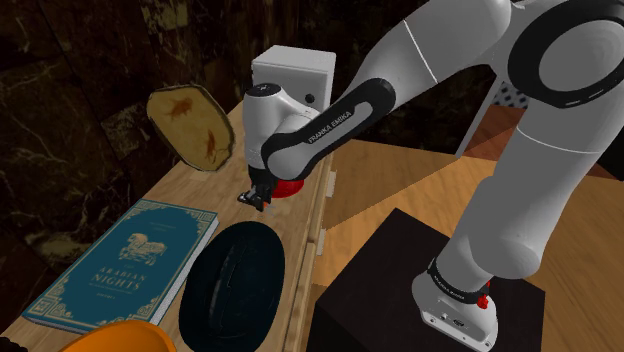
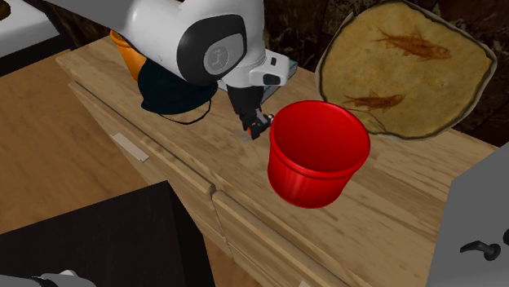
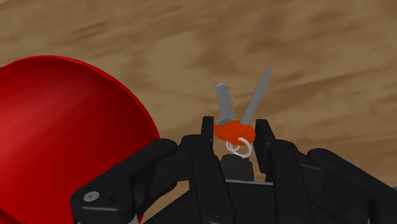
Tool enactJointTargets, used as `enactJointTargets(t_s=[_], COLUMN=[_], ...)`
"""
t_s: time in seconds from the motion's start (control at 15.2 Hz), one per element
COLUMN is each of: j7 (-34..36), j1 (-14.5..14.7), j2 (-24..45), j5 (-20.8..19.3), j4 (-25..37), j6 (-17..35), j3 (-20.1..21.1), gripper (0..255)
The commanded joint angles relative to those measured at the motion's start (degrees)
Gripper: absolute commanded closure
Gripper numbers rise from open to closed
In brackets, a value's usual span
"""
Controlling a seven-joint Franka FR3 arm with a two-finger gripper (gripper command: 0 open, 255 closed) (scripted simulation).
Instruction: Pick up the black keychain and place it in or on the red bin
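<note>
Two grey keys (image 3: 224, 102), orange fob (image 3: 234, 131), in jaws; round red bin (image 3: 63, 127) beside.

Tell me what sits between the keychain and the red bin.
Nothing but bare wooden top, seen in the wrist view, between the keychain in the gripper and the red bin.

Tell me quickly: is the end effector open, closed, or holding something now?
End effector: closed, holding the keychain beside the red bin.

red bin (image 1: 292, 186) mostly behind arm (image 1: 330, 120) | orange object (image 1: 115, 338) cut by shoulder view's bottom edge
</note>
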Motion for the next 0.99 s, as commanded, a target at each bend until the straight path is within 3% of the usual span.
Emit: enactJointTargets(t_s=[0.0,0.92], j7=[-0.30,-2.27], j1=[-0.01,-0.09], j2=[-1.02,-7.02], j5=[0.46,2.86], j4=[0.36,5.07], j6=[-1.37,-11.85], j3=[0.10,0.16], gripper=[255,255])
